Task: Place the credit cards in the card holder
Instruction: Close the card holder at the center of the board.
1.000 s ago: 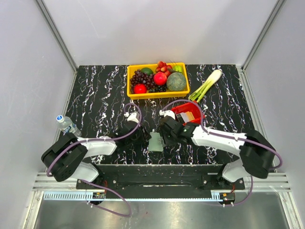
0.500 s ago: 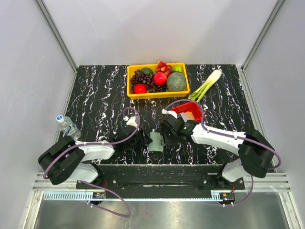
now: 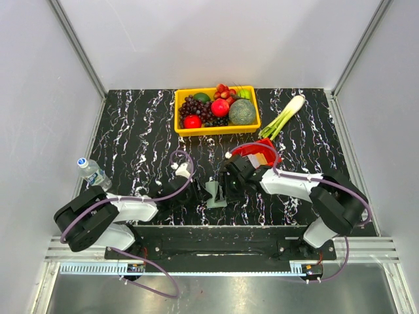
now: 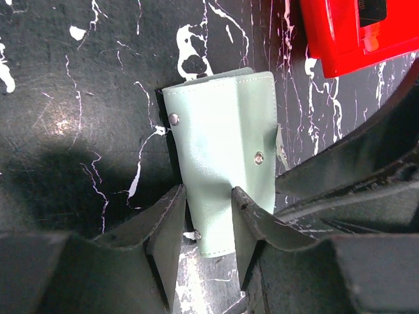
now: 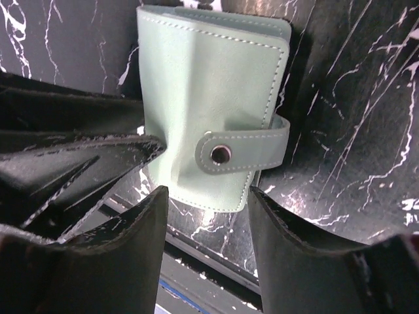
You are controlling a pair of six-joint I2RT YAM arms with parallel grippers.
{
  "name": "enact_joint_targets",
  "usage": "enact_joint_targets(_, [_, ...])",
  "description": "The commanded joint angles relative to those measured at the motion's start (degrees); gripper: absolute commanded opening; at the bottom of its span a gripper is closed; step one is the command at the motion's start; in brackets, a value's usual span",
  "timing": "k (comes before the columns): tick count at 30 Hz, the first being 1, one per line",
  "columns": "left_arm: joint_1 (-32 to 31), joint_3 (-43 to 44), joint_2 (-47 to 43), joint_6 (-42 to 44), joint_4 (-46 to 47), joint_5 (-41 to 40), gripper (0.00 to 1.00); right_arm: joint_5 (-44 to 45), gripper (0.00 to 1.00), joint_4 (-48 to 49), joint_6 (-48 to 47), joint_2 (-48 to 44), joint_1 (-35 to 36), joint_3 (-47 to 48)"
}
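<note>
The card holder (image 3: 216, 193), a pale grey-green pouch with snaps, lies flat on the black marble table between my two grippers. In the left wrist view the card holder (image 4: 222, 144) lies beneath my left gripper's parted fingers, not pinched. My left gripper (image 3: 196, 190) reaches it from the left. My right gripper (image 5: 205, 191) is open, and the card holder (image 5: 209, 98) with its strap lies just past the fingertips, untouched. From the right, my right gripper (image 3: 229, 186) faces it. The credit cards (image 3: 261, 159) lie in the red basket (image 3: 252, 149).
A yellow tray (image 3: 178, 111) of fruit stands at the back centre, with a leek (image 3: 283, 116) to its right. A water bottle (image 3: 95, 173) lies at the left edge. The red basket (image 4: 340, 39) sits just behind the right gripper. The table's front edge is close below the holder.
My left gripper drew back, then came forward onto the card holder. The holder stayed lying flat. The right gripper came down and slightly to the front.
</note>
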Motion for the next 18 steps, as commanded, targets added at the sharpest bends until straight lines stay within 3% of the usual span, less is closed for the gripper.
enact_joint_targets(1, [-0.88,-0.53,1.48,-2.10,3.59,1.17,0.38,-3.93,0.58,5.45,-1.10,2.74,-1.99,2.85])
enact_joint_targets(8, [-1.24,0.08,2.71,-3.33,4.38,0.47,0.35,-5.51,0.59,3.70,-7.60,5.65,-5.33,7.07])
enact_joint_targets(18, [-1.32,3.24,3.15,-0.79,-1.59,-3.49,0.33,-3.94,0.57,-7.73,-16.92,-2.78,-5.86,8.74])
